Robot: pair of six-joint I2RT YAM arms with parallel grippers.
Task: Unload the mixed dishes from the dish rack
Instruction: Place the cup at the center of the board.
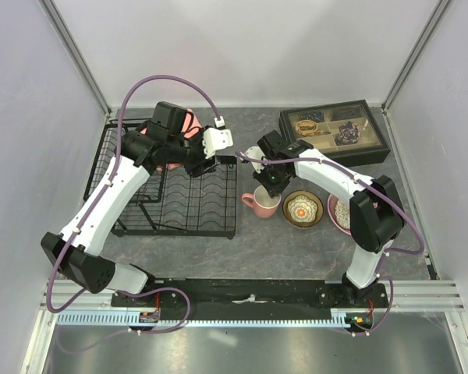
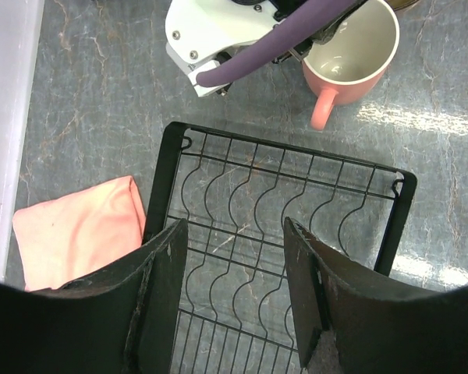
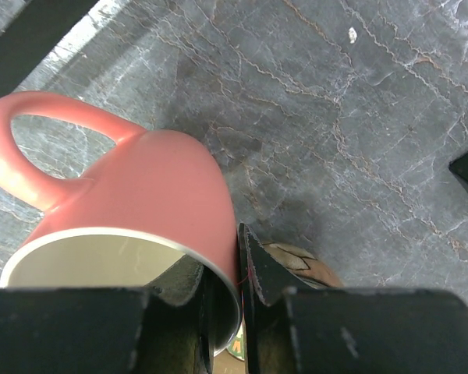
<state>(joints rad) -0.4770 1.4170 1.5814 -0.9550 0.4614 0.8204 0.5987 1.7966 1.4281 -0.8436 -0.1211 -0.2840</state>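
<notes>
**user1:** Two questions: where's the pink mug [image 3: 156, 195], and what's each claw doing?

**user2:** It's on the table [image 1: 257, 241] just right of the dish rack [image 2: 161, 183], beside the floral bowl [image 1: 303, 209]. The right gripper [image 3: 234, 274] pinches its rim. The left gripper [image 2: 234, 265] hangs over the rack, jaws apart and empty.

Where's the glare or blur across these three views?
Left wrist: glare streaks on the table beside the pink mug, and the left fingers near the lens are dark and soft. Right wrist: a washed-out patch of table at top left, right fingers blurred, mug sharp. Top external: evenly lit and in focus.
</notes>
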